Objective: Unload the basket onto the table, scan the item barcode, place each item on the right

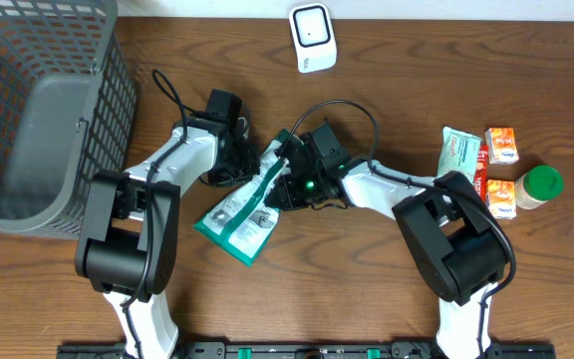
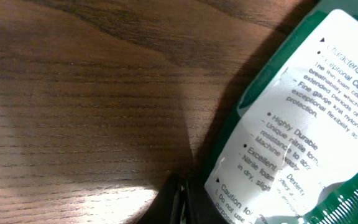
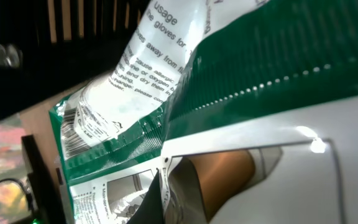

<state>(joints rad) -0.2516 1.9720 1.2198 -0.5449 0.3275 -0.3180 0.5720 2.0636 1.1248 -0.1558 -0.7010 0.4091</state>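
A green and white glove packet (image 1: 239,214) lies tilted between both arms at the table's middle. My left gripper (image 1: 247,160) is shut at the packet's upper left edge; in the left wrist view its dark fingertips (image 2: 182,204) press together beside the printed white panel (image 2: 291,137). My right gripper (image 1: 285,179) is shut on the packet's upper right part, and its dark finger (image 3: 157,202) pinches the clear film. A barcode (image 3: 73,127) shows on the packet in the right wrist view. The white scanner (image 1: 312,38) stands at the far edge, apart from the packet.
A grey mesh basket (image 1: 38,110) fills the left side. At the right lie another green packet (image 1: 460,152), two orange boxes (image 1: 502,145) and a green-lidded jar (image 1: 539,185). Black cables loop above both wrists.
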